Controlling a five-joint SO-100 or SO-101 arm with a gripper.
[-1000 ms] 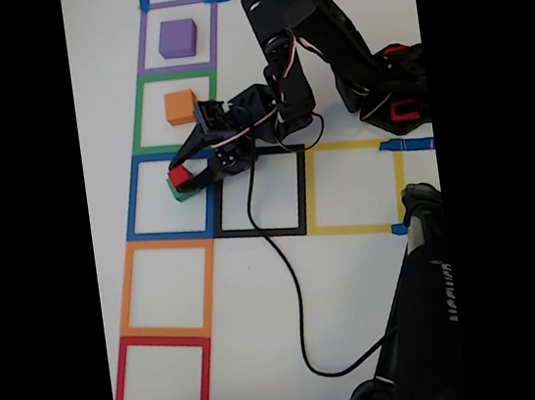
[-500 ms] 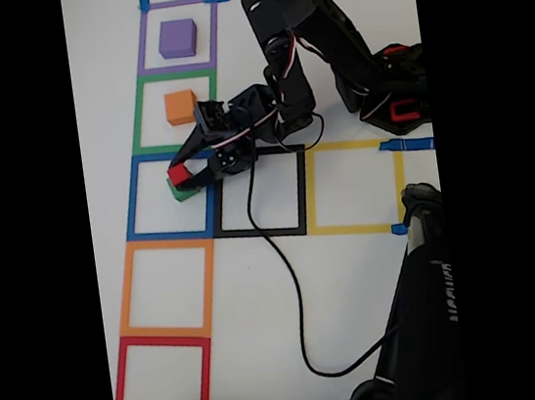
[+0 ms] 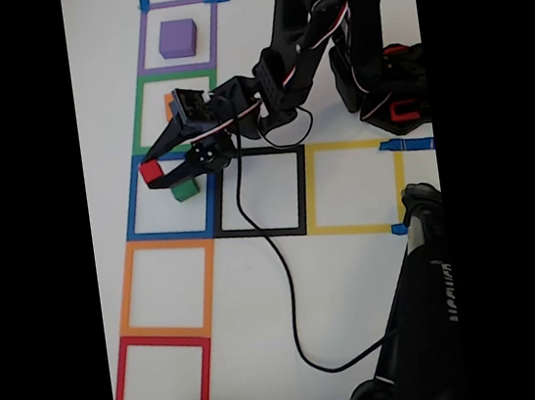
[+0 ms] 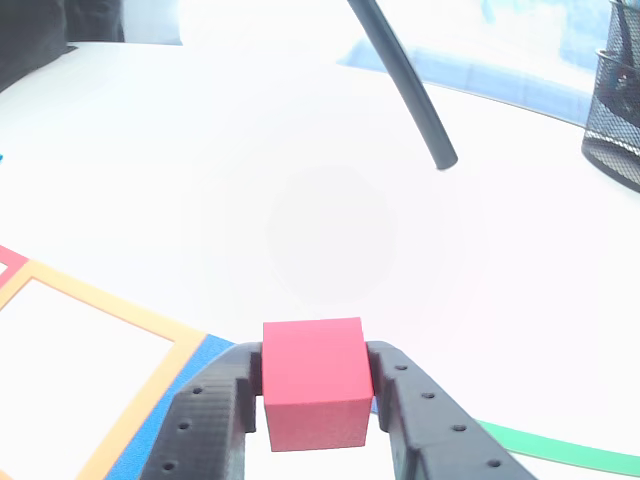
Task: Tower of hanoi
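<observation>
Red cube (image 4: 312, 384) clamped between black fingers (image 4: 205, 425), above green cube (image 3: 185, 189); legible writing: "NEEWER" on black stand leg

Setting: hobby or lab-style robotics workspace, indoor desk setup. Evidence: plain white bench (image 3: 358, 287) marked with a taped grid of coloured square outlines, purple (image 3: 176, 36), green (image 3: 146, 117), blue (image 3: 141, 212), orange (image 3: 166, 290) and red (image 3: 164, 386) running from 12 to 6 o'clock along the left of the fixed view, with black (image 3: 257, 193) and yellow (image 3: 357, 186) squares beside the blue one. Small black 3D-printed servo arm (image 3: 323, 25) with exposed wiring is mounted at 2 o'clock. Loose black cable (image 3: 273, 258) trails across the bench. Black wire-mesh desk pot (image 4: 615, 100) stands at 2 o'clock in the other view. Bright, washed-out lighting.
</observation>
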